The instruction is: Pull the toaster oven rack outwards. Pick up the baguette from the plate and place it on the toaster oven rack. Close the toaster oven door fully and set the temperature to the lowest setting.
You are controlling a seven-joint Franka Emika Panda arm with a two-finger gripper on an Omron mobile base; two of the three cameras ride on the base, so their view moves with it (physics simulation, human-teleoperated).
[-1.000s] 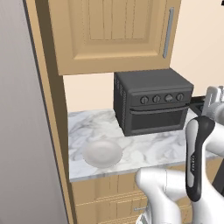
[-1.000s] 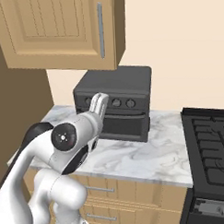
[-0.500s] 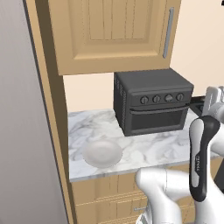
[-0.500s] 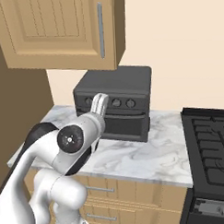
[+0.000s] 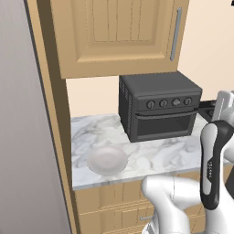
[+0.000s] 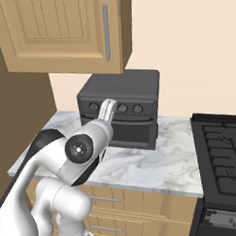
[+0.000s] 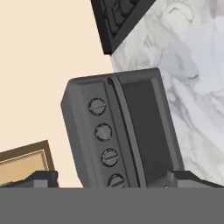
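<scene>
Marble countertop (image 5: pixel 151 157) in white with grey veining runs under a wooden wall cabinet (image 5: pixel 119 32), with a black stovetop (image 6: pixel 223 149) at its far end. At the back of it stands the toaster oven (image 5: pixel 160 109), a boxy dark grey unit with four round knobs (image 5: pixel 168 103) in a row above its closed toaster oven door (image 5: pixel 164 125), whose window is dark glass under a bar handle. Well apart, near the front edge, lies the plate (image 5: pixel 107 160), round and pale. Facing the oven, the gripper (image 7: pixel 111 177) has its tips spread wide, holding nothing.
</scene>
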